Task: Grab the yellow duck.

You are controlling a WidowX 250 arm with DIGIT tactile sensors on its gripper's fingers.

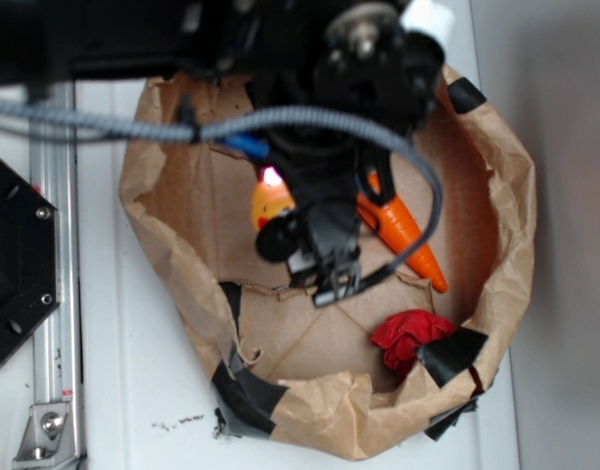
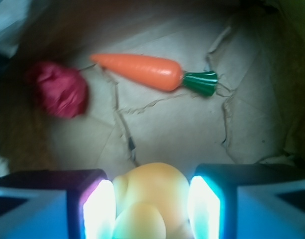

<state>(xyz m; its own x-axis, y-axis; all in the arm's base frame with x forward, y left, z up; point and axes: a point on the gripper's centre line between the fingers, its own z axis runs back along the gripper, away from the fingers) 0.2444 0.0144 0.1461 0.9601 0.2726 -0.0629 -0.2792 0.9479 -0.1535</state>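
Wrist view: the gripper [image 2: 152,204] is closed on the yellow duck [image 2: 151,199] at 6 o'clock, pads pressed against both its sides; closing harder on its rounded body could squirt it out.

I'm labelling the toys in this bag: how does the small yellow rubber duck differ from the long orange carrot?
The small yellow rubber duck is rounded and squat; the long orange carrot with a green top is slim and tapers to a point. The duck sits between the gripper fingers; the carrot lies free, apart from them. Both rest inside the brown paper bag.
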